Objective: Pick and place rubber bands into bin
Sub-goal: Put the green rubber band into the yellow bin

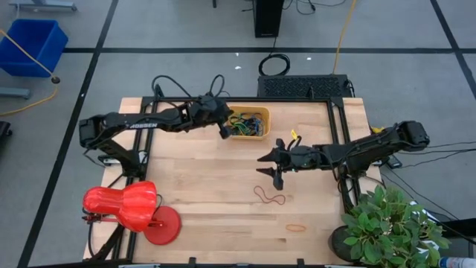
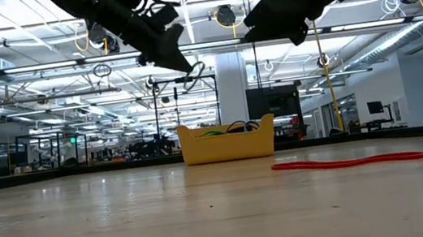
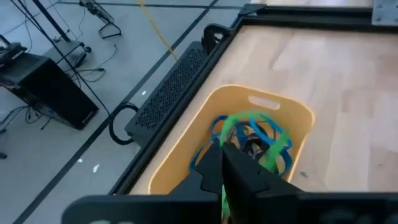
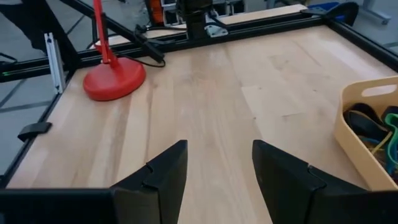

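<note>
Bin (image 1: pixel 262 132): yellow tray at the table's far edge, already holding several rubber bands (image 3: pixel 252 134), green, blue and black.
Left gripper (image 1: pixel 222 131): just beside the bin's edge, fingers pressed together, possibly pinching a green band; hard to tell.
Right gripper (image 1: pixel 272 167): partly open, empty, above bare wood.
Remaining: red band (image 1: pixel 270 197), orange band (image 1: pixel 296 228).

The high view looks straight down on the whole wooden table (image 1: pixel 216 186), the low view looks level across its surface toward the bin (image 2: pixel 227 143) and hall beyond, and each wrist view looks down close over the table, both also catching the bin.
</note>
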